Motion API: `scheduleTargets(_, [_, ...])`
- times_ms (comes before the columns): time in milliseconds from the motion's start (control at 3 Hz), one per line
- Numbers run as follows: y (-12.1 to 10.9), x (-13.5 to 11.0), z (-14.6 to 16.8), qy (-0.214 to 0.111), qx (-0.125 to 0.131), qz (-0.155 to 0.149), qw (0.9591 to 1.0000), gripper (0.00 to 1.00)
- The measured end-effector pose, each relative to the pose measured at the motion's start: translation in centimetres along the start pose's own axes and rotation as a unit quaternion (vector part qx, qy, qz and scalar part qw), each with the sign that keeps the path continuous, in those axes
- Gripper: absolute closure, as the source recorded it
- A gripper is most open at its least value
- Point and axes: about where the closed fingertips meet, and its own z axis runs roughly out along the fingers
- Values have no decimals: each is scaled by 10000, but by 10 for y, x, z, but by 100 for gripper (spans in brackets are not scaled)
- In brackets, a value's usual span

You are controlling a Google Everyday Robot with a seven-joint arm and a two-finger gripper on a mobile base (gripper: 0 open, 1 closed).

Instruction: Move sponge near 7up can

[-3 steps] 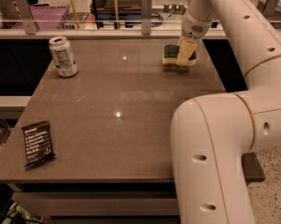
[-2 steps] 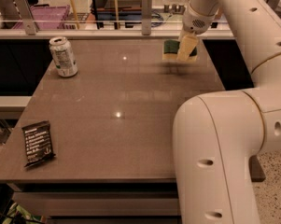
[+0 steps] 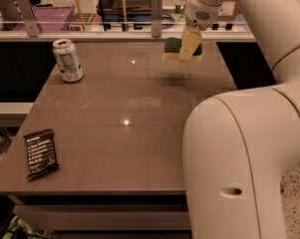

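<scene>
**A:** Where is your sponge [image 3: 171, 46]?

**B:** Well to the right of the 7up can [image 3: 67, 59], held clear of the table [image 3: 139, 133]. Your gripper [image 3: 185, 48] is closed tight on it.

**A:** Which step is this?

**B:** The carry, I judge. Next you need a long sweep left toward the can, then to lower the sponge just beside it without knocking it.

**A:** What differs from a second ago?

**B:** The sponge sits higher and slightly nearer the can.

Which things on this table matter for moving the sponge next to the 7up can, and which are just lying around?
Part of the job: the sponge, gripped by the hand above the far right of the table; the 7up can, upright at the far left.
Just lying about: the black snack packet, flat near the front left corner.
</scene>
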Motion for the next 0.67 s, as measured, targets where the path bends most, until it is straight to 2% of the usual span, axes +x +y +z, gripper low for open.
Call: scheduleTargets(667, [44,-67,0,137,-244,-44,9996,100])
